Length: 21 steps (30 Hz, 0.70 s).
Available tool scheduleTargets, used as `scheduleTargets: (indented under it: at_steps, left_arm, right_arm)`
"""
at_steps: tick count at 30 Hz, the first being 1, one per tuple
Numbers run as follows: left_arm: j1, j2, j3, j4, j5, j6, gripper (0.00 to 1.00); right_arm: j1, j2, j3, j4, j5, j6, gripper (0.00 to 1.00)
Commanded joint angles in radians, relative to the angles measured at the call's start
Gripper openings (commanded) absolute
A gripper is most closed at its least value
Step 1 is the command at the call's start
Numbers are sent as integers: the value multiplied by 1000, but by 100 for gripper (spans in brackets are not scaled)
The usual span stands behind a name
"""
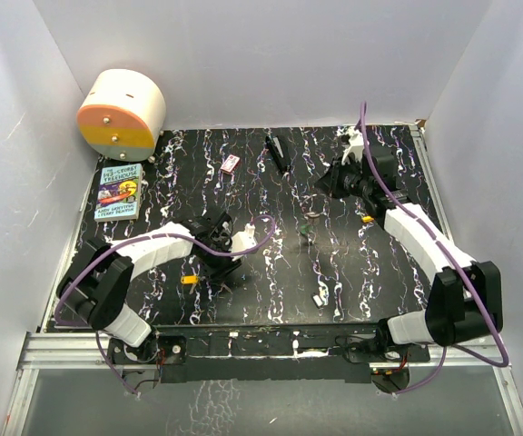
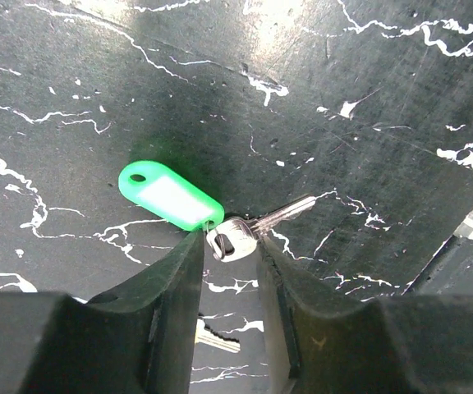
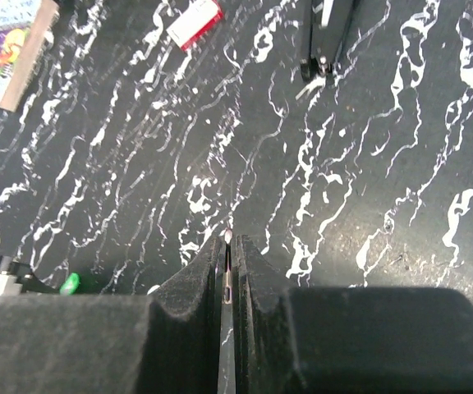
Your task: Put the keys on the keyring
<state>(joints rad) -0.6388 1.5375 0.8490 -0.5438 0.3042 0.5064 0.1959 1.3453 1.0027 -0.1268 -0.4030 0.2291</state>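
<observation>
While left fingers [image 2: 179, 287] close around key [image 2: 235, 240] bearing green tag [image 2: 171, 195] | right fingers [image 3: 199, 279] clamp keyring [image 3: 228, 283] edge-on | tag label blank

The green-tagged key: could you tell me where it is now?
Left wrist view: the green-tagged key has its head between the fingertips of the left gripper, its green tag image-left of them.

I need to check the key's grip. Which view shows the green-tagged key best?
The left wrist view: the green-tagged key sits large and sharp between the fingertips of the left gripper, with its tag and blade clear. The top external view hides its tag under the left gripper; the right wrist view catches a green sliver at lower left.
</observation>
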Motion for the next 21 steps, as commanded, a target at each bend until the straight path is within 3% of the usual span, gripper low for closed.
scheduleTargets:
  at_steps: [1,15,21]
  left_arm:
    - [-6,4,-10,-6,31,4,29]
    - [-6,6,-1,-15,24,7,1]
    - [-6,7,0,-16,23,7,0]
  right_arm:
    - [-3,54,-22,78,-5,-47,7]
    - [-3,192,13,58,46,-121,7]
    - [-3,218,7,77,39,-117,7]
